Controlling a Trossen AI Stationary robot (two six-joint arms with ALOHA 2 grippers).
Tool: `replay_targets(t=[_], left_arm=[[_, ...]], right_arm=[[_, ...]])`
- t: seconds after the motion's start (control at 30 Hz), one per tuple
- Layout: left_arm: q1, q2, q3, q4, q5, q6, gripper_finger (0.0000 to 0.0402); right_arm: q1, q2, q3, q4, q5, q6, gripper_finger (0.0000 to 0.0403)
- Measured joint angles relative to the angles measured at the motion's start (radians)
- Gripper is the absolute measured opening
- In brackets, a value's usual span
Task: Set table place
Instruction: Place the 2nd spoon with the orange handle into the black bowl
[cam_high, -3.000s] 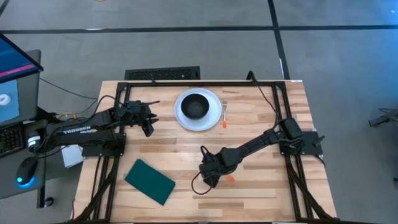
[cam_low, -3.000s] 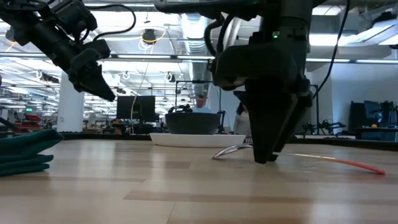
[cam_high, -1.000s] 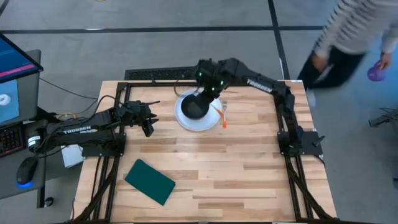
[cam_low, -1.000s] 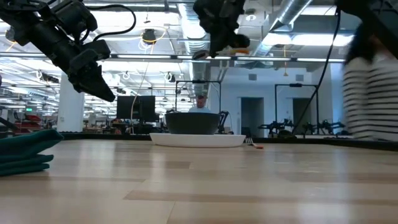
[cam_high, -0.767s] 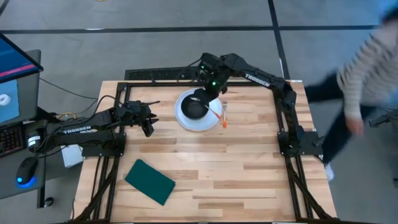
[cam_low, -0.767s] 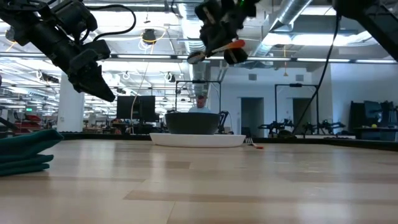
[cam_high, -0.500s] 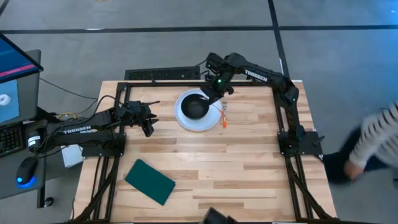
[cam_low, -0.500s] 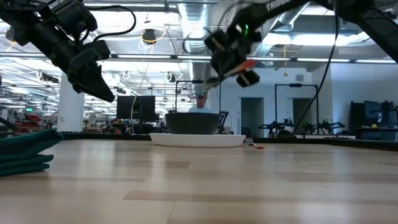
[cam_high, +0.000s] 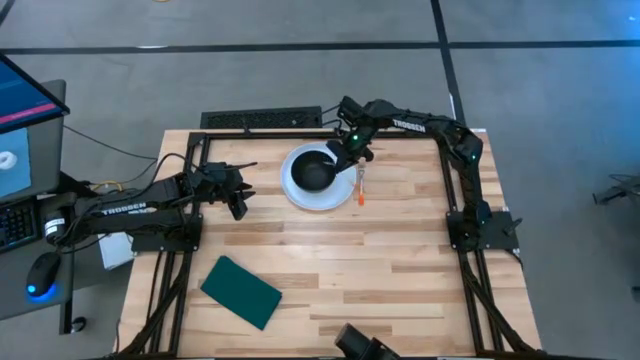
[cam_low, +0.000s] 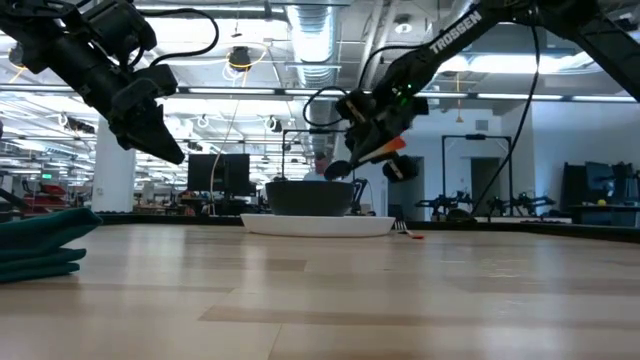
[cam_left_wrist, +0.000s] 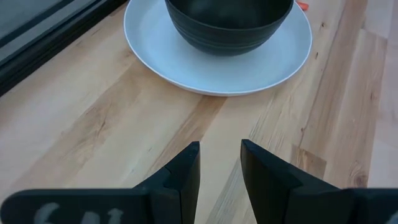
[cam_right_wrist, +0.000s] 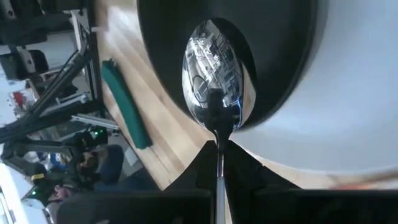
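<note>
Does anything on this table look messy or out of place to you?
Mostly tidy. The black bowl sits centred on the white plate. The green napkin lies askew near the table's front, far from the plate. The right hand holds a spoon tilted above the bowl.

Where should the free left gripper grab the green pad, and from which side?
Take the green pad by one long edge, coming down from above. It lies flat on the table at a slant, so the fingers should straddle its short width. The left gripper would need to turn to match. Its layered edge in the low view suggests soft, folded material.
</note>
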Motion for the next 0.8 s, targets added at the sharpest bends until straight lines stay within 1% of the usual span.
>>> replay_targets(t=[0.17, 0.3, 0.4, 0.63, 0.8], left_arm=[[0.0, 0.0, 0.0, 0.009, 0.0, 0.0, 0.0106], [0.0, 0.0, 0.0, 0.008, 0.0, 0.001, 0.0106], [0.0, 0.0, 0.0, 0.008, 0.0, 0.002, 0.0106], [0.0, 0.0, 0.0, 0.008, -0.001, 0.003, 0.0106], [0.0, 0.0, 0.0, 0.008, -0.001, 0.003, 0.0106]], right_arm=[[0.013, 0.0, -0.049, 0.125, -0.052, 0.086, 0.0034], [0.018, 0.0, -0.057, 0.133, -0.034, 0.115, 0.0033], [0.019, 0.0, -0.061, 0.142, 0.001, 0.146, 0.0032], [0.03, 0.0, -0.06, 0.271, 0.004, 0.27, 0.0037], [0.031, 0.0, -0.06, 0.289, 0.018, 0.273, 0.0032]])
